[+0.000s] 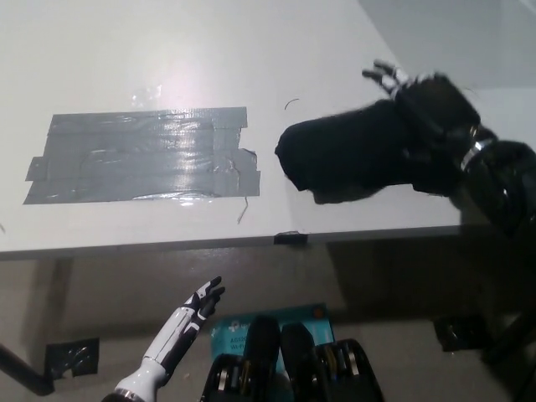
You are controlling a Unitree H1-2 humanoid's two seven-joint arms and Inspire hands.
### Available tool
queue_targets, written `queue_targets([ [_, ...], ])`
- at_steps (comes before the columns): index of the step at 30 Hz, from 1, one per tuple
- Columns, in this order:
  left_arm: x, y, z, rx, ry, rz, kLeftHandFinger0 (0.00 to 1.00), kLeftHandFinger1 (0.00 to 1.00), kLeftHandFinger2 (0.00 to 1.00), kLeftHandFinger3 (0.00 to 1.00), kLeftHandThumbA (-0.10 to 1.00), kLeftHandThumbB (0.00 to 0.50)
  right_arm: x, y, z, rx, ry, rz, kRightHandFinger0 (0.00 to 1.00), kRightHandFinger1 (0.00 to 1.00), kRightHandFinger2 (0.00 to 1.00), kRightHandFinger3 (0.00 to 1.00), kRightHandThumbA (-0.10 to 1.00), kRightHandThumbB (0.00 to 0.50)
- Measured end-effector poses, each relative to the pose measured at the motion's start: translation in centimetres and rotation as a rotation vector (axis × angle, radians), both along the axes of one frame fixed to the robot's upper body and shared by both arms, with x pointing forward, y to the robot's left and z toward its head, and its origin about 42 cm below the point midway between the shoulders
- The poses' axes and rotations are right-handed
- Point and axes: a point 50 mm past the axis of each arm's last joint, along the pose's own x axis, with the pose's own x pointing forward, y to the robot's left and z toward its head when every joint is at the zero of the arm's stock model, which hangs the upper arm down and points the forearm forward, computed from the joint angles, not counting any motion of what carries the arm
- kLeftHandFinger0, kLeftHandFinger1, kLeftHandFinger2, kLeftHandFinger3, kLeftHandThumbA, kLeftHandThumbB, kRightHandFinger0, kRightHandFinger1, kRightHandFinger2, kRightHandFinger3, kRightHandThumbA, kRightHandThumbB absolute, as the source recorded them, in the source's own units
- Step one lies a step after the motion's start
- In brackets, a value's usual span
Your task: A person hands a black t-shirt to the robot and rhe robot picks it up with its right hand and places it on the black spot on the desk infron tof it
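Letting go of a bunched black t-shirt (352,159), the black right hand (431,113) is open at the cloth's right end, with some fingertips (381,77) splayed free above the bundle. The shirt lies as a rounded mass on the right part of the white desk (126,50), its left end close to the taped patch (142,157), which appears grey and glossy under the light. A strip of bare desk lies between bundle and patch, crossed only by a thin curved thread (291,102). The desk's near edge (167,244) runs just below the shirt, and its right edge slants away behind the hand. The right arm (498,180) enters from the right, forearm level and reaching leftward over the desk corner. The white left hand (201,303) rests below the desk edge at lower left, fingers apart and empty, pointing up and to the right.
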Motion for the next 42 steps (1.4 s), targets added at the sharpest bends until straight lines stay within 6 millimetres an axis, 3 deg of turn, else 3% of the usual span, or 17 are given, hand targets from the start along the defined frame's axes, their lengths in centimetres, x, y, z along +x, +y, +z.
queue_targets([
  [1, 0.0, 0.0, 0.0, 0.000, 0.000, 0.000, 1.00, 1.00, 1.00, 1.00, 1.00, 0.500, -0.1, -0.1, -0.5, -0.017, 0.030, -0.011, 1.00, 1.00, 1.00, 1.00, 0.41, 0.486],
  [2, 0.0, 0.0, 0.0, 0.000, 0.001, 0.000, 1.00, 1.00, 1.00, 1.00, 1.00, 0.500, -0.1, -0.1, -0.7, -0.025, 0.041, -0.015, 1.00, 1.00, 1.00, 1.00, 0.48, 0.500],
  [3, 0.0, 0.0, -0.1, 0.000, 0.003, 0.001, 1.00, 1.00, 1.00, 1.00, 1.00, 0.500, -0.2, -0.1, -1.0, -0.041, 0.067, -0.023, 1.00, 1.00, 1.00, 1.00, 0.48, 0.500],
  [4, 0.0, 0.0, -0.1, 0.001, 0.004, 0.001, 1.00, 1.00, 1.00, 1.00, 1.00, 0.500, -0.2, -0.1, -1.1, -0.051, 0.082, -0.027, 1.00, 1.00, 1.00, 1.00, 0.61, 0.500],
  [8, -0.1, 0.1, -0.3, 0.002, 0.011, 0.003, 1.00, 1.00, 1.00, 1.00, 1.00, 0.500, -0.3, 0.1, -1.3, -0.085, 0.143, -0.041, 1.00, 1.00, 1.00, 1.00, 0.79, 0.500],
  [11, -0.1, 0.1, -0.5, 0.004, 0.021, 0.005, 1.00, 1.00, 1.00, 1.00, 1.00, 0.500, -0.4, 0.4, -1.1, -0.093, 0.189, -0.048, 1.00, 1.00, 1.00, 1.00, 0.77, 0.500],
  [13, -0.1, 0.1, -0.6, 0.004, 0.024, 0.006, 1.00, 1.00, 1.00, 1.00, 1.00, 0.500, -0.4, 0.4, -1.0, -0.090, 0.209, -0.053, 1.00, 1.00, 1.00, 1.00, 0.91, 0.500],
  [15, -0.1, 0.2, -0.6, 0.005, 0.027, 0.007, 1.00, 1.00, 1.00, 1.00, 1.00, 0.500, -0.5, 0.5, -0.3, -0.059, 0.252, -0.064, 1.00, 1.00, 1.00, 1.00, 0.97, 0.500],
  [29, -0.2, 0.2, -0.8, 0.006, 0.032, 0.008, 1.00, 1.00, 1.00, 1.00, 1.00, 0.500, -0.7, -1.3, 3.9, 0.247, 0.405, -0.084, 1.00, 1.00, 1.00, 1.00, 1.00, 0.500],
  [37, -0.2, 0.2, -0.8, 0.006, 0.032, 0.008, 1.00, 1.00, 1.00, 1.00, 1.00, 0.500, -0.8, -3.4, 6.1, 0.466, 0.439, -0.084, 1.00, 1.00, 1.00, 1.00, 1.00, 0.500],
  [39, -0.2, 0.2, -0.8, 0.006, 0.033, 0.008, 1.00, 1.00, 1.00, 1.00, 1.00, 0.500, -0.9, -4.3, 6.9, 0.554, 0.440, -0.084, 1.00, 1.00, 1.00, 1.00, 1.00, 0.480],
  [42, -0.2, 0.2, -0.8, 0.006, 0.033, 0.008, 1.00, 1.00, 1.00, 1.00, 1.00, 0.500, -1.4, -5.2, 7.7, 0.638, 0.431, -0.076, 1.00, 1.00, 1.00, 1.00, 1.00, 0.500],
])
